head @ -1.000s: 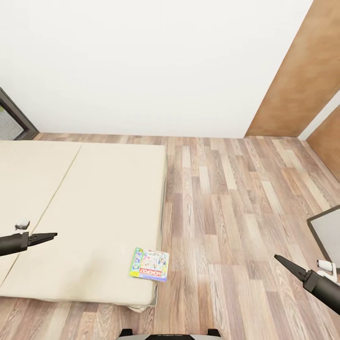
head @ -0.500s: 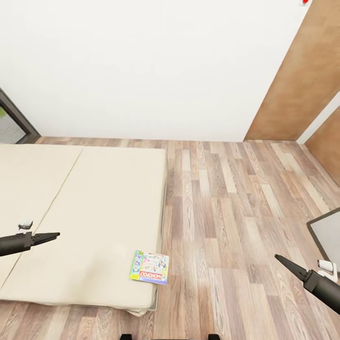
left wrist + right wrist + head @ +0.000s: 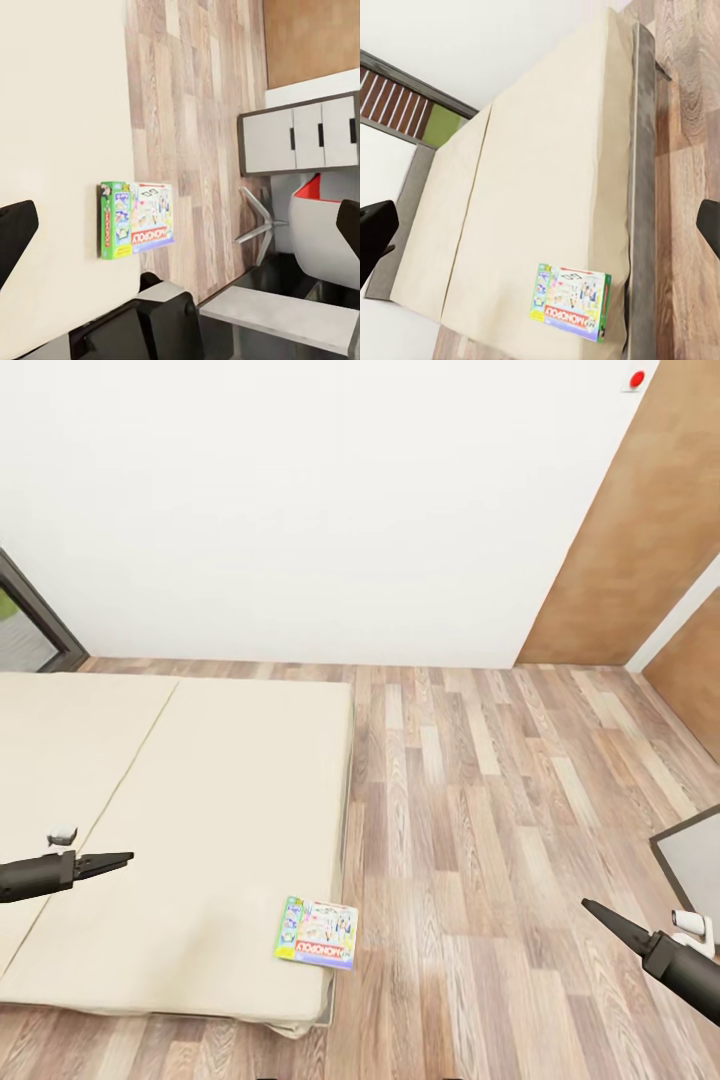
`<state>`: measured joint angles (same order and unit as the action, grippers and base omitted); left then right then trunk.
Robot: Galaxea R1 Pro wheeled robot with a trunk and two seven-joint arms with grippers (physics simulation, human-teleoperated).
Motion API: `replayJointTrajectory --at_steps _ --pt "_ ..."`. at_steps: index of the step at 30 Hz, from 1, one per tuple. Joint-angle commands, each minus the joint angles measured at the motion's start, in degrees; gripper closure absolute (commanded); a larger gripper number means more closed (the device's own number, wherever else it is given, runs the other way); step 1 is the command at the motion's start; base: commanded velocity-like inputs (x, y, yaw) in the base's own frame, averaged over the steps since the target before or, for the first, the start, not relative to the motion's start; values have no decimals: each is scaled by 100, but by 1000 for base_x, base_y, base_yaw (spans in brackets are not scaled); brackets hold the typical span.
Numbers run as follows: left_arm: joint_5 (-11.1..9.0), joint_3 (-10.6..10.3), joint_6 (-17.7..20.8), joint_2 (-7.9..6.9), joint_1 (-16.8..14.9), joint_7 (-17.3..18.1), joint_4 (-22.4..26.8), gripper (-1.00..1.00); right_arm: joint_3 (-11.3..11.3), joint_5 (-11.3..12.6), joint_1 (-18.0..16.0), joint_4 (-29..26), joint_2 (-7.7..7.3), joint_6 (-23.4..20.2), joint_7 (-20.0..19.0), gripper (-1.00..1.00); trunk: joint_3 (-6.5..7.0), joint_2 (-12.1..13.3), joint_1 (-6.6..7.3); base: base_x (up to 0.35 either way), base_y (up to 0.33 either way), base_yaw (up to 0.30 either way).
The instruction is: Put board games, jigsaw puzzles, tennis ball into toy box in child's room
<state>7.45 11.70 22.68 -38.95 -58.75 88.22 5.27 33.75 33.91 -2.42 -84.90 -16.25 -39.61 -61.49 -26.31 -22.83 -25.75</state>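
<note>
One board game [image 3: 318, 933], a flat box with a green edge and a busy printed cover, lies on the cream bed [image 3: 200, 790] at its near right corner. It also shows in the left wrist view [image 3: 137, 219] and the right wrist view [image 3: 572, 301]. My left gripper [image 3: 118, 859] hovers over the bed, well to the left of the box. My right gripper [image 3: 596, 910] hangs over the wood floor, far to the box's right. In both wrist views the fingers [image 3: 15, 232] [image 3: 375, 234] stand wide apart with nothing between them. The toy box, jigsaw puzzles and tennis ball are out of view.
A corner of the pale-topped table [image 3: 695, 855] juts in at the right edge. Brown wardrobe doors [image 3: 640, 540] stand at the back right. The white drawer unit [image 3: 300, 139] and a red chair [image 3: 319, 191] show beyond the bed. Wood floor [image 3: 480, 790] stretches between bed and table.
The whole picture has slid down a little, so the camera has moved. The left gripper has crept slightly rightward; the board game rests where it was on the bed.
</note>
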Motion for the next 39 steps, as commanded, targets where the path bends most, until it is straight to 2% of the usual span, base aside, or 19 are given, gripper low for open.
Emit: replayJointTrajectory --at_steps 1,10,27,39 --pt "62 43 61 4 -5 29 0 -100 0 23 -3 0 -1 -38 -1 -100 1 -9 -3 0 0 0" --pt "63 43 61 9 -1 28 0 -100 -20 21 -2 0 5 -38 7 -100 84 -9 -3 0 0 8" --pt "71 43 61 33 4 29 0 -100 0 28 -4 8 -1 -36 -5 -100 104 -9 -3 0 0 3" --pt "72 43 61 45 4 28 0 -100 -8 11 -2 7 7 -29 -16 -100 202 -9 -3 0 0 0"
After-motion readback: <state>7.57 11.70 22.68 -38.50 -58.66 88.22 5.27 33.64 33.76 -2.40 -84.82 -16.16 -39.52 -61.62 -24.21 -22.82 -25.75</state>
